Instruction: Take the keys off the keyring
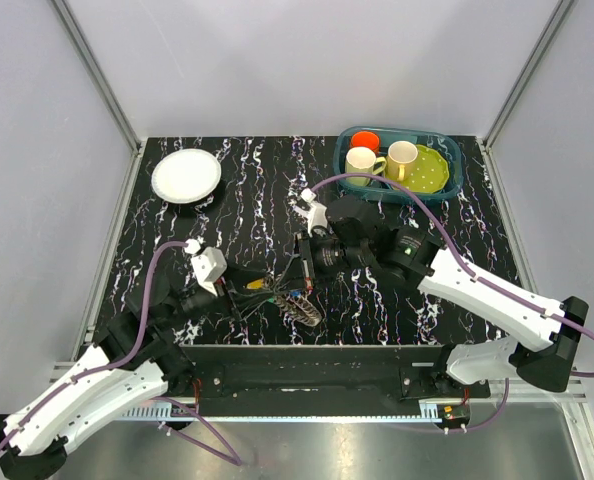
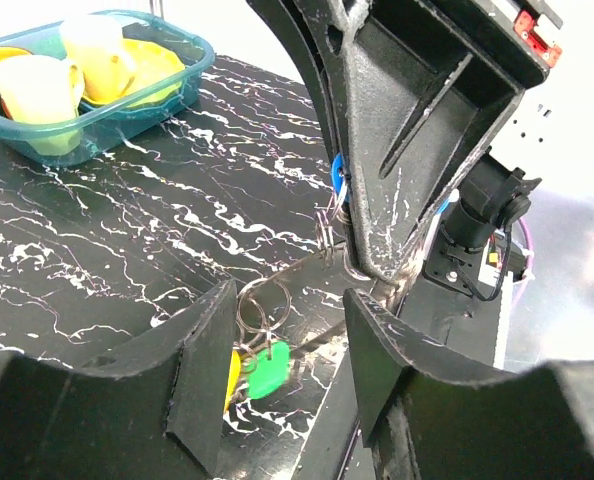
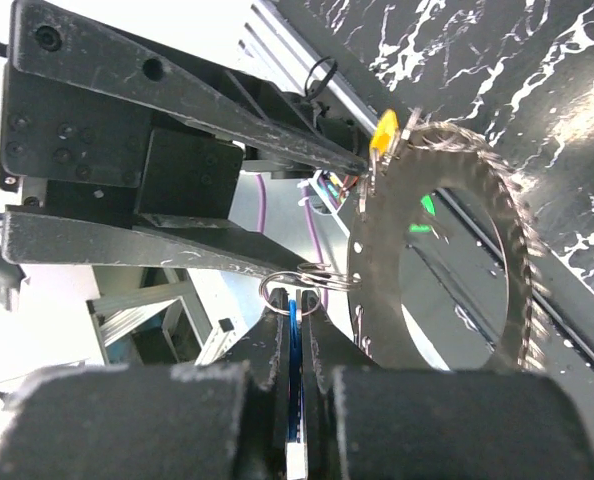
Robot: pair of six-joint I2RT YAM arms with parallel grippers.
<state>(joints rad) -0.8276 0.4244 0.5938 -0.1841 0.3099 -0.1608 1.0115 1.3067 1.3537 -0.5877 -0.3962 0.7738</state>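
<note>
**Right fingers (image 3: 265, 350) pinched on a blue key (image 3: 293, 325); left fingers (image 2: 202, 370) apart**

Your left fingers straddle small rings and a green tag (image 2: 267, 370). The keyring (image 3: 369, 300), its keys (image 3: 522, 300) fanned out, sits between both grippers near the table's (image 2: 127, 230) front edge. You look mid-extraction. Next, steady the ring and work that key along the wire.

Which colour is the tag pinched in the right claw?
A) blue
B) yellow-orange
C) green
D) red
A: the right wrist view shows a blue tag clamped between the shut fingers of the right claw.
</note>
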